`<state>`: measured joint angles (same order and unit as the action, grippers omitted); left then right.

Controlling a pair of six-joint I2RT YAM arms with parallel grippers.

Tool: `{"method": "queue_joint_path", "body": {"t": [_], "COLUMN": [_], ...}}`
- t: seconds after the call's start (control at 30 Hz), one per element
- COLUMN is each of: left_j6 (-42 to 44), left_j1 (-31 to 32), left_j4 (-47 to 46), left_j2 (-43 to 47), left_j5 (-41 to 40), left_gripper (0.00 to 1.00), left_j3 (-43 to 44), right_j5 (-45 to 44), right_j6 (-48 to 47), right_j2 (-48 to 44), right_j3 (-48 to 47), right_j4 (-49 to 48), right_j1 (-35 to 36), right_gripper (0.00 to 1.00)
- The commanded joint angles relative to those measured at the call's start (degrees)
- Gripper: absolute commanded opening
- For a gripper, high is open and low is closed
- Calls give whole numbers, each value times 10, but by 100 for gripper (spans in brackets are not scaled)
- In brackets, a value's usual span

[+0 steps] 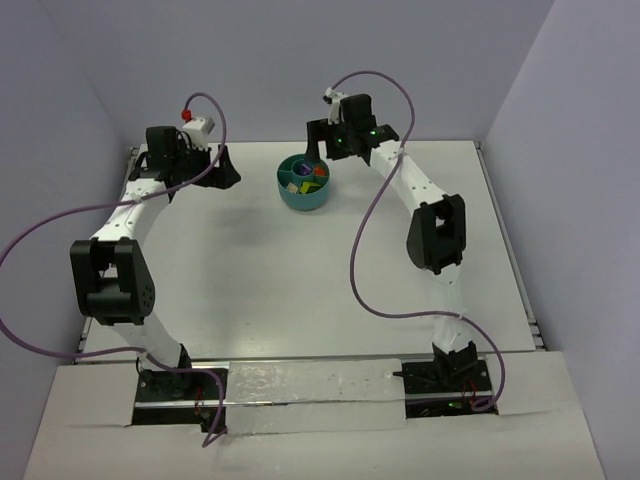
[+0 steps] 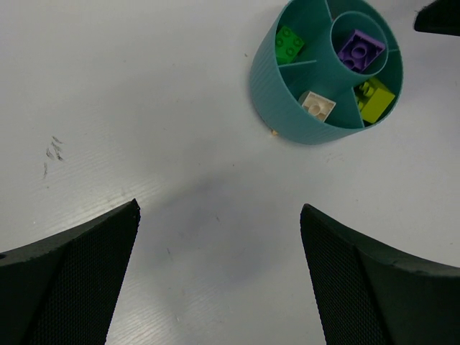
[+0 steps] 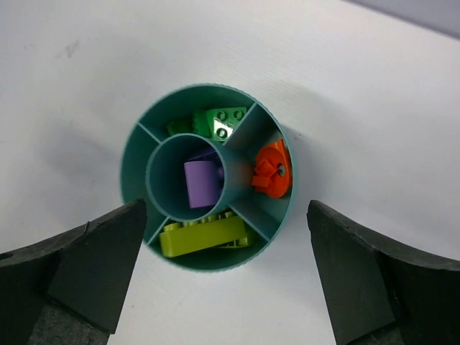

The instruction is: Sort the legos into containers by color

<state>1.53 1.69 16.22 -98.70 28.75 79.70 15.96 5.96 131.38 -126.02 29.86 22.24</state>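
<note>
The teal bowl (image 1: pixel 300 201) stands at the back middle of the table, with its containers set around a central hub. In the right wrist view a purple lego (image 3: pixel 200 183) lies in the hub. A lime lego (image 3: pixel 205 236), an orange piece (image 3: pixel 272 170) and green legos (image 3: pixel 219 122) each fill a separate wedge. The left wrist view also shows a cream lego (image 2: pixel 317 106) in another wedge. My right gripper (image 3: pixel 227 210) hangs open right above the bowl (image 3: pixel 133 154) with nothing between its fingers. My left gripper (image 2: pixel 219 208) is open over bare table, to the left of the bowl (image 2: pixel 287 108).
A tiny tan speck (image 2: pixel 274 131) lies on the table beside the bowl's base. Purple cables (image 1: pixel 372 250) loop over the table from both arms. Grey walls close the table in at the back and sides.
</note>
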Motion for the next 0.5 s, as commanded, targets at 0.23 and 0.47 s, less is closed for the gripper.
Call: {"method": "queue_joint_path", "body": {"t": [0.23,0.47], "left_j6": [-25,-21], "left_j1": [-1,-9], "left_j4": [16,45], "left_j2": [65,141], "left_j5": [-46,-74], "left_gripper": [99,99], "left_j3": [13,-46], "right_j5": [-53,-88], "right_j6": [-29,-58], "right_j2": [-298,-467], "right_j3": [185,418], "right_j4": [18,0], "right_j1": [-46,-114], "right_gripper": [100,100]}}
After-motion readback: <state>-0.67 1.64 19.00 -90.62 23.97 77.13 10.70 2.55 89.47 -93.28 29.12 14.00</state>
